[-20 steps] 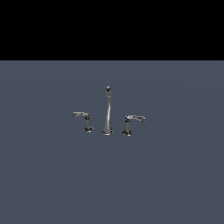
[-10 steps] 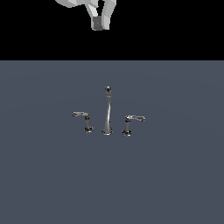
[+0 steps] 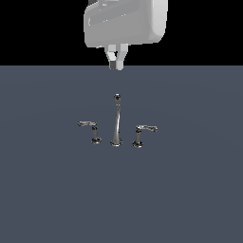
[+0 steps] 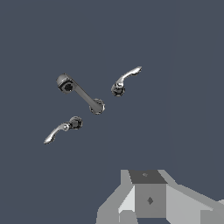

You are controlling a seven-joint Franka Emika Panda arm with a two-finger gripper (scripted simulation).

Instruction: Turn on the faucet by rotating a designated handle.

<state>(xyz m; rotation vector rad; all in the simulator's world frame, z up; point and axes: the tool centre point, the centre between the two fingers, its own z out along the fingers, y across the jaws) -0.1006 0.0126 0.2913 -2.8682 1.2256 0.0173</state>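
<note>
At upper centre we see the white gripper [image 3: 116, 64], fingers pressed together, empty, high above the shiny chrome faucet [image 3: 116, 122]; its right-jutting chrome lever handle [image 3: 142, 132] sits untouched.

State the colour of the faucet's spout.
Shiny chrome silver; the spout shows best in the exterior view.

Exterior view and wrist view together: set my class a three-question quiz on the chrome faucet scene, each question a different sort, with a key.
1. True or false: the white gripper touches the tall slim chrome spout.
2. Which small chrome lever handle juts toward the exterior view's right: (a) the one at the exterior view's right, (b) the one at the exterior view's left?
3. Fill in: the three chrome pieces stand on a dark ____ surface.

Key: 1 false, it hangs above, apart; 2 a; 3 grey-blue.
</note>
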